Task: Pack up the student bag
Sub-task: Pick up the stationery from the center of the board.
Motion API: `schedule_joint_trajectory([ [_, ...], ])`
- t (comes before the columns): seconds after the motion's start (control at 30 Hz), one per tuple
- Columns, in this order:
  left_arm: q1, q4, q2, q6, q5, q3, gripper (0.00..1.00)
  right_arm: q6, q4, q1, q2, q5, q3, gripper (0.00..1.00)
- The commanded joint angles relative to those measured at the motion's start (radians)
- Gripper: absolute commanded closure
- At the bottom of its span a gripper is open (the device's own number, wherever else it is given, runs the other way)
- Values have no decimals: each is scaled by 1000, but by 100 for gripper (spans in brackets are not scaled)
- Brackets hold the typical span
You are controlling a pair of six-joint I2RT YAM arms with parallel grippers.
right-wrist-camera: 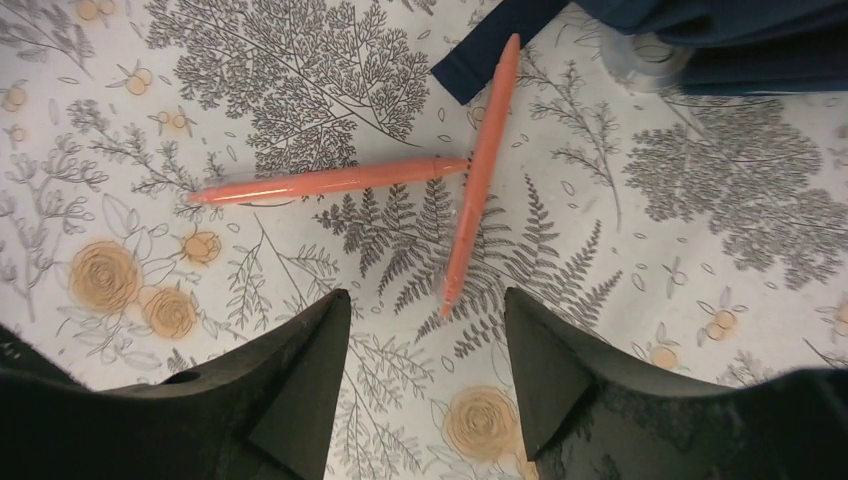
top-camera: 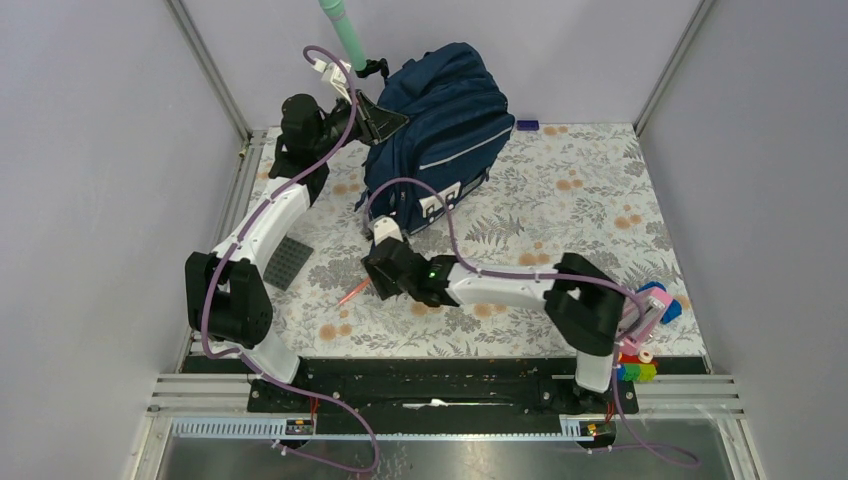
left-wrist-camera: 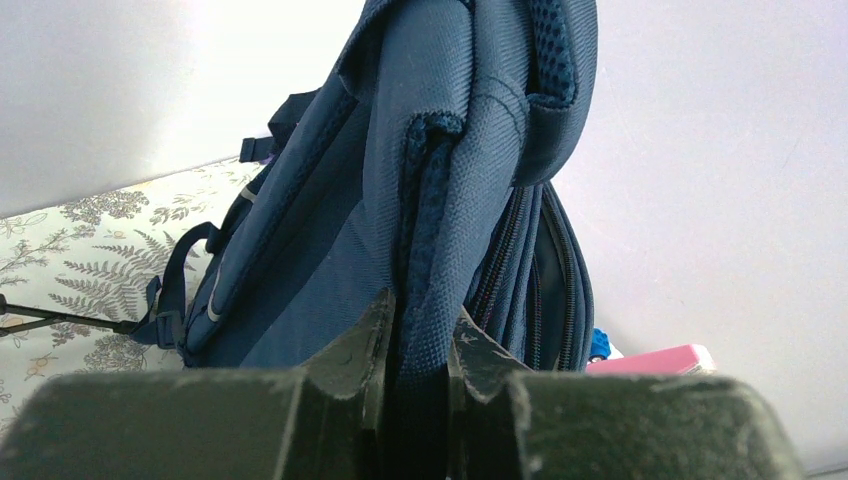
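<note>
Precision is counting most now: the right end effector (right-wrist-camera: 425, 320) is hovering empty, jaws well apart, above the slanted orange pen (right-wrist-camera: 480, 170), which is touching the tip of the level orange pen (right-wrist-camera: 330, 182) on the tabletop (right-wrist-camera: 700, 300). Straddling the slanted pen's lower end, clear of that contact, is looking safest. The left end effector (left-wrist-camera: 420, 345) is pinching a padded edge of the student bag (top-camera: 445, 120), standing upper centre in the overhead view.
</note>
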Motion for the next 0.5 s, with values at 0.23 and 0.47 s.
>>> schedule_joint_trajectory([
  [0.23,29,160,-88,-46,-20,20,100,54,-140,0,223,27,189,45],
  [0.47,34,167,-94,-50,-21,16,100,68,-166,-16,264,43,213,51],
])
